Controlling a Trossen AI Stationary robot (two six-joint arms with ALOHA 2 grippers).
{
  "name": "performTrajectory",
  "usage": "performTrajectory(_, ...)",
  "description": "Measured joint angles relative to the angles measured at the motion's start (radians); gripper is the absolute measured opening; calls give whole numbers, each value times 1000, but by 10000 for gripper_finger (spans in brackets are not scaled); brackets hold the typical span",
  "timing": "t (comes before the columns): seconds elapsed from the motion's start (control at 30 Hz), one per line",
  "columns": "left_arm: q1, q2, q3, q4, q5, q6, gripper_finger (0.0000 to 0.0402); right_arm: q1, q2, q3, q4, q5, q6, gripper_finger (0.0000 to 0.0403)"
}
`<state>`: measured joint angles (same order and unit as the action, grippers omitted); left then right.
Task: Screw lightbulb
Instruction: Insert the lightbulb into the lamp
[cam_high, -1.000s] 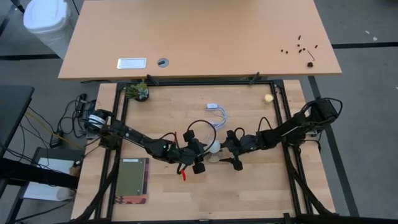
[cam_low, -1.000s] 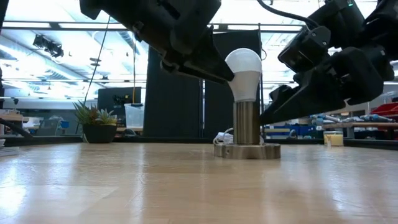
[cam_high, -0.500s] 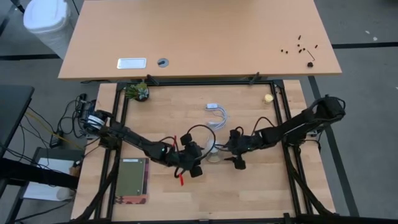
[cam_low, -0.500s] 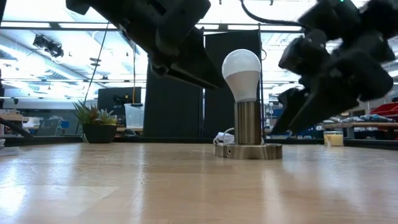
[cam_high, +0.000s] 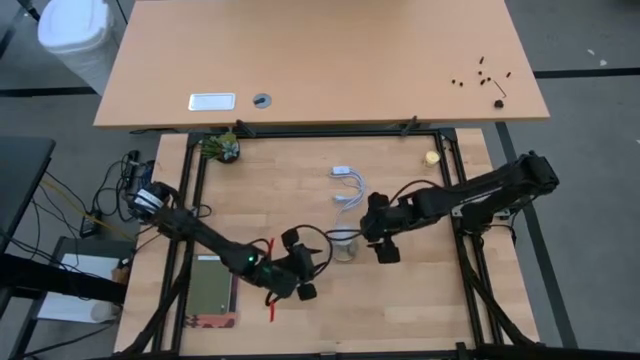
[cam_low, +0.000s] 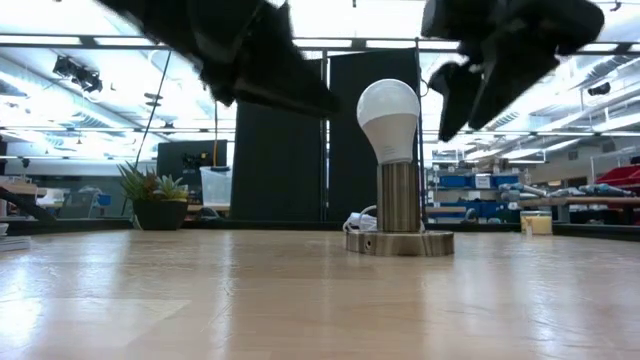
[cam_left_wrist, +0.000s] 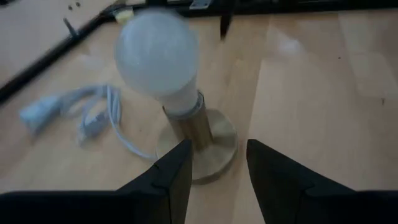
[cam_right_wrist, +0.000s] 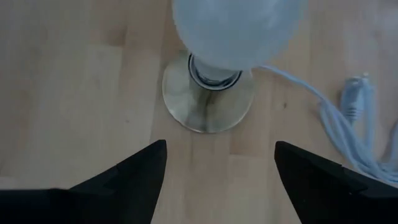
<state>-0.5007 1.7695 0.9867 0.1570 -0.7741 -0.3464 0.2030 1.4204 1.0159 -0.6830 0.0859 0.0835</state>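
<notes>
left tool (cam_high: 300, 281): mid-worktop, just left of the bulb; fingers (cam_left_wrist: 171, 180) apart, nothing between them, clear of the bulb.
lightbulb (cam_low: 389, 120): upright in the socket base (cam_low: 399, 240), mid-worktop, between the two tools, touched by neither.
socket base: round metal disc with short cylinder, flat on the wood, white cord (cam_left_wrist: 93, 118) running off behind it.
right tool (cam_high: 383, 237): just beside the bulb on its right, raised above the base; fingers (cam_right_wrist: 134, 177) wide apart, empty, bulb and base seen between them in the right wrist view.
potted plant (cam_low: 155, 198): far left corner of the worktop.
yellowish jar (cam_high: 431, 157): far right corner, well apart from the bulb.
</notes>
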Motion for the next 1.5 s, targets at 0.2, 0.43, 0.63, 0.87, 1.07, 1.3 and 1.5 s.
performTrajectory(0.2, 2, 1, -105, 64, 65, -133, 158, -15, 1, 103, -153, 0, -30, 307)
performTrajectory(0.43, 18, 1, -206, 198, 23, -200, 158, -28, 1, 123, -154, 0, -111, 308)
performTrajectory(0.63, 59, 1, -283, 343, 12, -210, 159, -83, 1, 123, -147, -73, -68, 330)
performTrajectory(0.87, 110, 5, -333, 534, 83, -115, 159, -101, 3, 137, -161, -111, -76, 352)
performTrajectory(1.07, 143, 5, -333, 551, 161, -65, 159, -101, 111, 314, -296, -113, -117, 352)
performTrajectory(1.3, 140, 6, -333, 555, 261, -53, 159, -93, 234, 482, -405, -105, -236, 352)
performTrajectory(1.5, 140, 6, -333, 543, 268, -83, 161, -86, 285, 525, -414, -59, -296, 352)
